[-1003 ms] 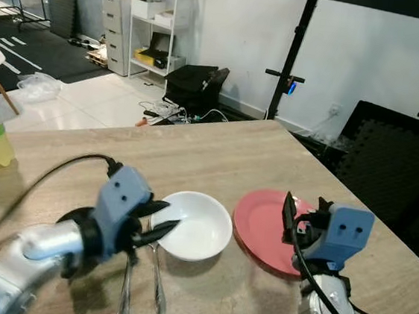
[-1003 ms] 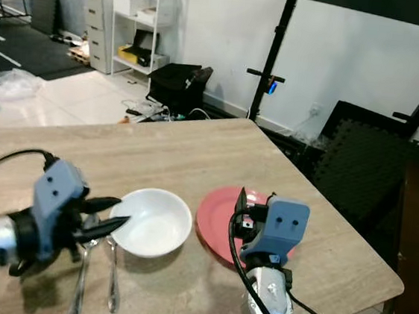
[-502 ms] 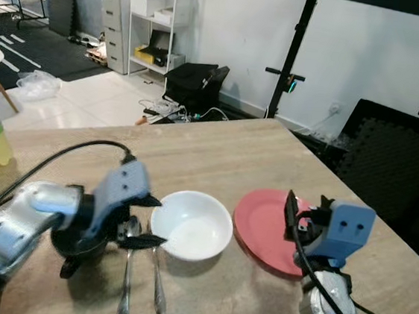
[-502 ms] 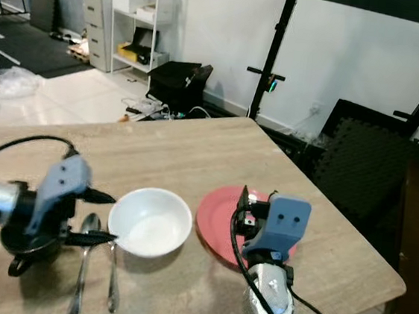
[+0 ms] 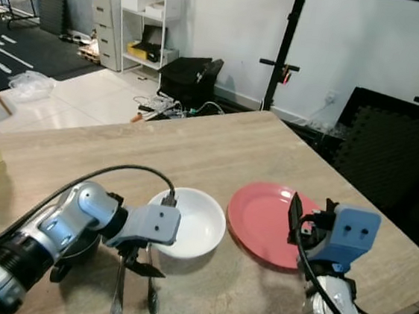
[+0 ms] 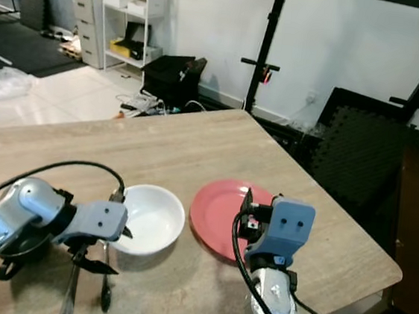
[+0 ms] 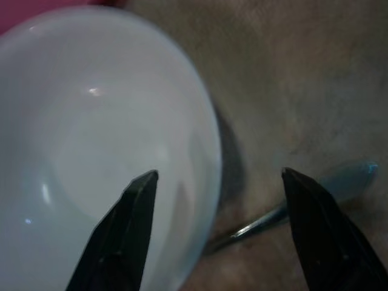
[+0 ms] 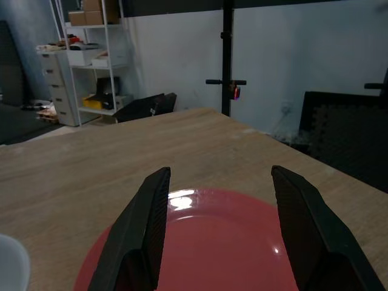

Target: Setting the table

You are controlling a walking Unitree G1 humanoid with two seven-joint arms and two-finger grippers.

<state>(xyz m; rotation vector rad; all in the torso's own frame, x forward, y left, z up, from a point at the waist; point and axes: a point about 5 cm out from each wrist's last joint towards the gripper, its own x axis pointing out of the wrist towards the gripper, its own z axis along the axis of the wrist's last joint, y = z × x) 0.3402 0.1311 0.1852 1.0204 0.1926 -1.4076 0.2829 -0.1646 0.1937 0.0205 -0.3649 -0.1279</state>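
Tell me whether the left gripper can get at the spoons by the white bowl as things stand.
Probably yes. The left gripper hangs open, fingers pointing down, right over the two spoons lying on the table beside the white bowl. Nothing lies between; only the bowl's rim is close.

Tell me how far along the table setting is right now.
Already on the table: a white bowl beside a red plate, with two spoons lying on the table by the bowl. In hand: nothing; the left gripper points down, open over the bowl's rim and the spoons, and the right gripper hovers open over the plate. Left: moving the white bowl.
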